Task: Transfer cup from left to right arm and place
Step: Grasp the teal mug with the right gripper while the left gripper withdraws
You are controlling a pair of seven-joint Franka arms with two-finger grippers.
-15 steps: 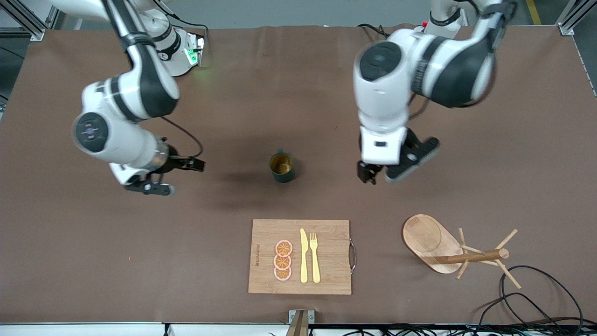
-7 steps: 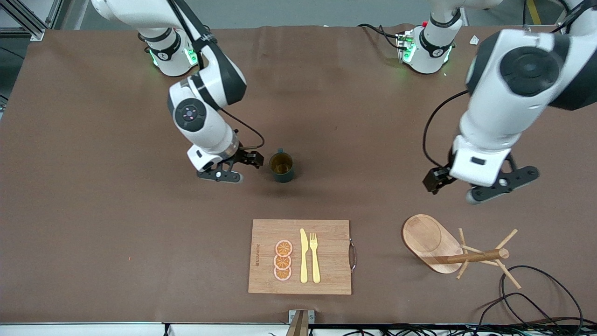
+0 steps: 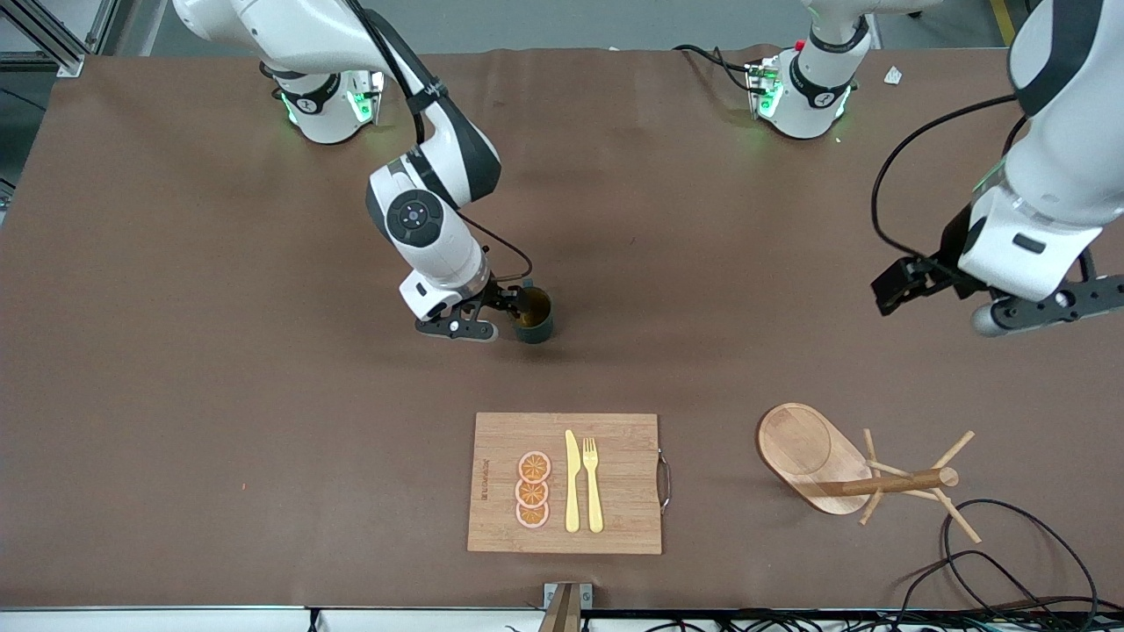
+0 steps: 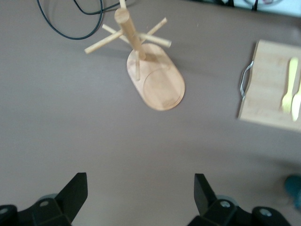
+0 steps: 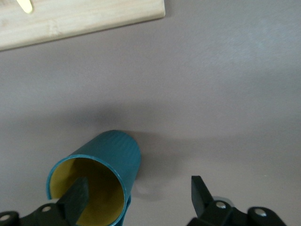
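The cup (image 3: 536, 318) is a dark teal ribbed mug that stands upright on the brown table, mid-table. My right gripper (image 3: 507, 318) is down at it, open. In the right wrist view the cup (image 5: 120, 157) shows its yellow inside; one finger (image 5: 77, 197) sits inside the rim and the other finger (image 5: 200, 193) is outside over bare table, so the jaws straddle the cup's wall. My left gripper (image 3: 944, 298) hangs open and empty over the left arm's end of the table; its fingers (image 4: 77, 188) frame bare table. A sliver of the cup (image 4: 295, 188) shows there.
A wooden cutting board (image 3: 623, 465) with a yellow knife, a fork and orange slices lies nearer the front camera than the cup. The wooden peg rack (image 3: 843, 470) stands toward the left arm's end, with black cables (image 3: 1010, 562) near the table's edge.
The right arm swung in to the cup and put one finger inside its rim. The left arm drew away from the cup toward its own end of the table.
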